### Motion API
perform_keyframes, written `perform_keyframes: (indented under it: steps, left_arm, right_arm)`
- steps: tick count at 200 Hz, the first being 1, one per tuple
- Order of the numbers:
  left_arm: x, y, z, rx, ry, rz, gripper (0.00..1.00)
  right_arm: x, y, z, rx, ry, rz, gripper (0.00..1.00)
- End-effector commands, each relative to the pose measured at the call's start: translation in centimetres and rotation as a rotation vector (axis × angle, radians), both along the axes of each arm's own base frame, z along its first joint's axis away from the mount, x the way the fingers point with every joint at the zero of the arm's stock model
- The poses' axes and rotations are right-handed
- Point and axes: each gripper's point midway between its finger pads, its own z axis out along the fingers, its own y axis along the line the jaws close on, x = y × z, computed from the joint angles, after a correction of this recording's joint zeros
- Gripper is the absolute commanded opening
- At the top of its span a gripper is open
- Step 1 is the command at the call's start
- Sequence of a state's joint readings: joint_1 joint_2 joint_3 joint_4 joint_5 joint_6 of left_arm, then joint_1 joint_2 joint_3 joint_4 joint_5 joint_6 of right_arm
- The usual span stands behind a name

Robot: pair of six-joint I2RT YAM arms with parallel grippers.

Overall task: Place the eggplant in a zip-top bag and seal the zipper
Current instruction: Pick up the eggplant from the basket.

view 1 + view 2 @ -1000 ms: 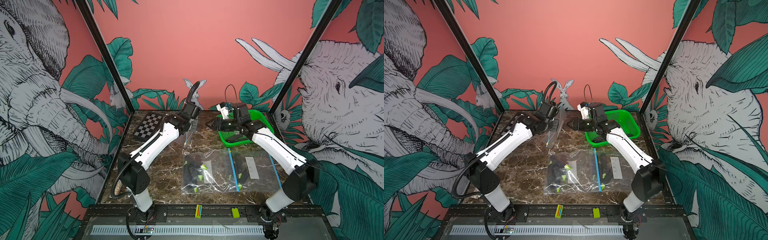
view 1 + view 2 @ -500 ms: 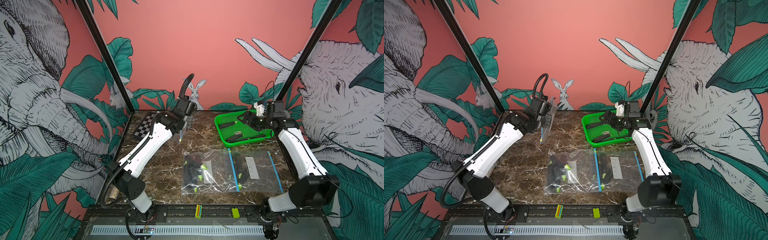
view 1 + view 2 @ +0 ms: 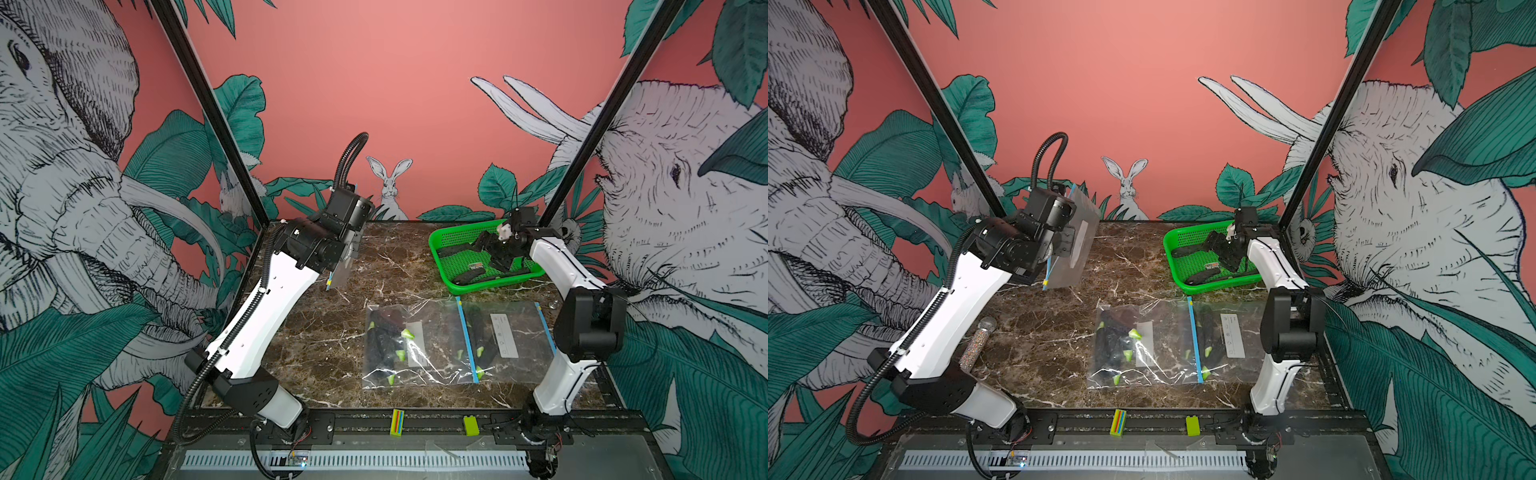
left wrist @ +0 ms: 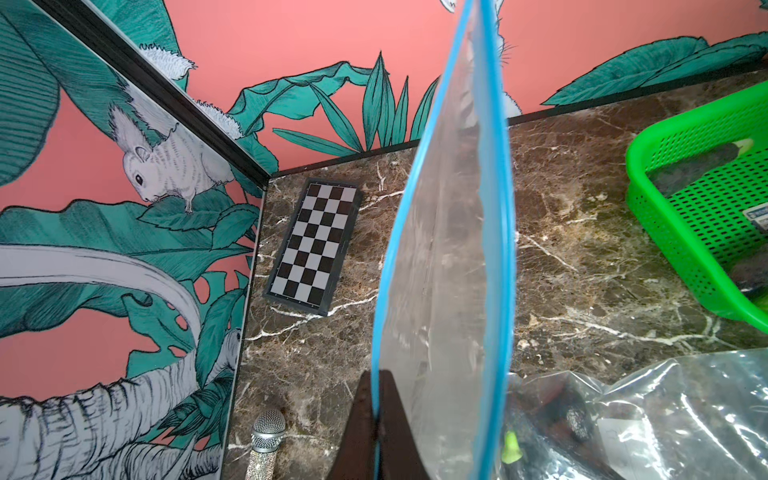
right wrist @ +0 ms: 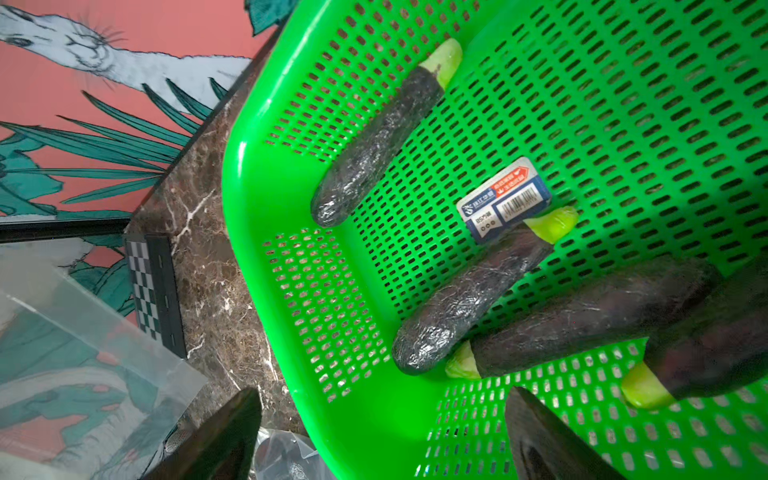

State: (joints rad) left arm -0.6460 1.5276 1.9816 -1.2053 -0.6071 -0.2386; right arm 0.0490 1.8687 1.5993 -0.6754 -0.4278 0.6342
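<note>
A clear zip-top bag (image 4: pixel 449 232) with a blue zipper hangs in the air, mouth gaping. My left gripper (image 4: pixel 377 376) is shut on one zipper lip; the bag (image 3: pixel 1077 249) is above the table's back left in a top view. Several dark eggplants with green stems lie in the green basket (image 5: pixel 249 208); one (image 5: pixel 469 299) lies beside a barcode label and another (image 5: pixel 376 137) is farther in. My right gripper (image 5: pixel 382 399) stands open over the basket's near rim, holding nothing. In both top views it (image 3: pixel 494 253) hovers inside the basket (image 3: pixel 494 284).
Two filled zip-top bags (image 3: pixel 399 345) (image 3: pixel 498 332) lie flat at the table's front middle. A checkerboard (image 4: pixel 316 245) sits in the back left corner. A glitter microphone (image 3: pixel 978 345) lies by the left arm.
My right gripper has swung from beside the hanging bag back to the basket, and its jaws have opened. The left arm has carried the bag left and higher.
</note>
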Motion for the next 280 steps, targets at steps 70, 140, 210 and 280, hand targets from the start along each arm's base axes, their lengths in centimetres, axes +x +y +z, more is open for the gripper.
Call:
perform_keyframes:
  steps: [70,140,210,280]
  left_arm:
    - [0.4,-3.2,-3.3,-0.105,0.063,-0.112,0.0]
    - [1.1,-5.3,-5.0,-0.194,0.07,-0.161,0.0]
    - [1.5,-6.0,-5.8,-0.196,0.099,-0.174,0.0]
    - [2.1,-5.9,-6.9,-0.18,0.146,-0.139,0.0]
  right_arm:
    - [2.0,1.6,-5.0,-0.131,0.166,-0.057,0.88]
    - [1.6,2.3,-9.5,-0.191,0.256,-0.073,0.85]
    - [3.1,2.5,-12.3,-0.176,0.277,-0.085,0.81]
    - [5.7,2.1,-12.7,-0.13,0.218,-0.073,0.84]
